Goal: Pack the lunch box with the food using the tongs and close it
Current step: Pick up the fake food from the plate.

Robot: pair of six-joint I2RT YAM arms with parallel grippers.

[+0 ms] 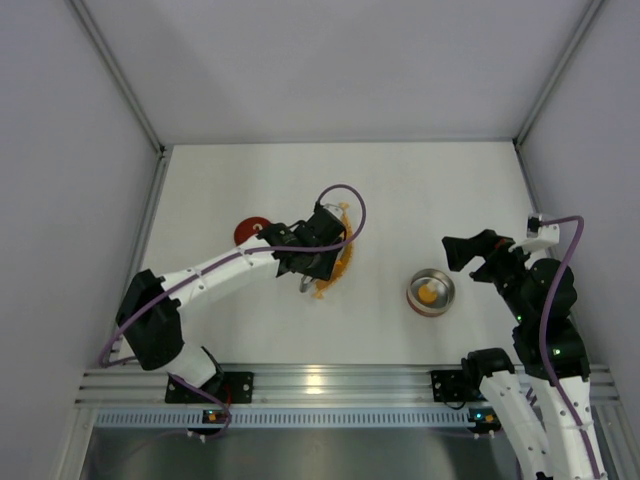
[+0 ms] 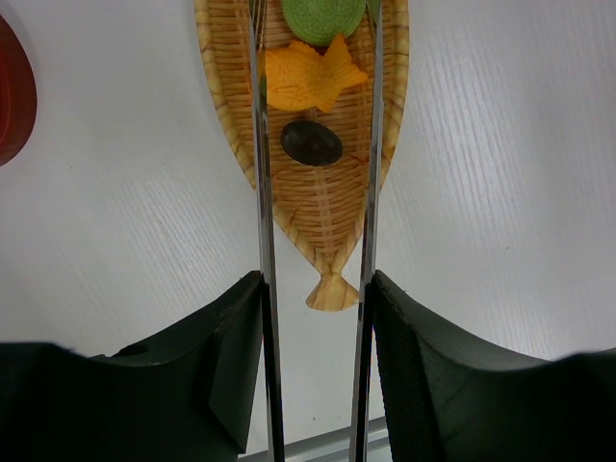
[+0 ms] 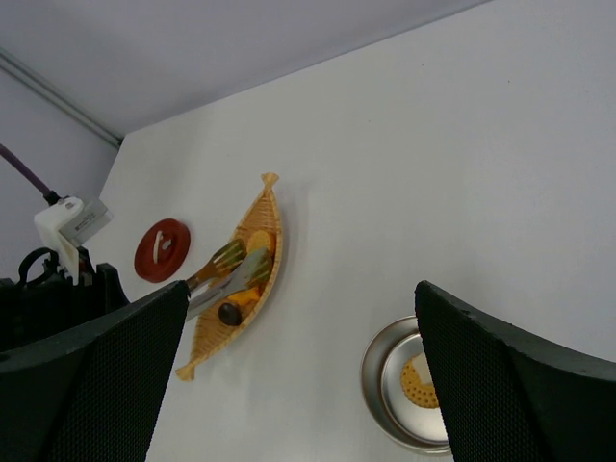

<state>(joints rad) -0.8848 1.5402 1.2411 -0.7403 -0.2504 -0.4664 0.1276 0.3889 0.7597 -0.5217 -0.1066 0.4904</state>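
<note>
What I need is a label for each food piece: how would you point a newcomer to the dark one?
Find the woven boat-shaped tray near the middle of the table. In it, the dark piece lies nearest the fish-tail end, next to the orange fish-shaped piece; it alone is a brown-black oval.

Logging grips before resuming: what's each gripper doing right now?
Left gripper: closed on the tongs.
Right gripper: open, holding nothing.

Shiny metal tongs (image 2: 262, 192), woven wicker tray (image 2: 322, 223), matt white table (image 2: 500, 192)
</note>
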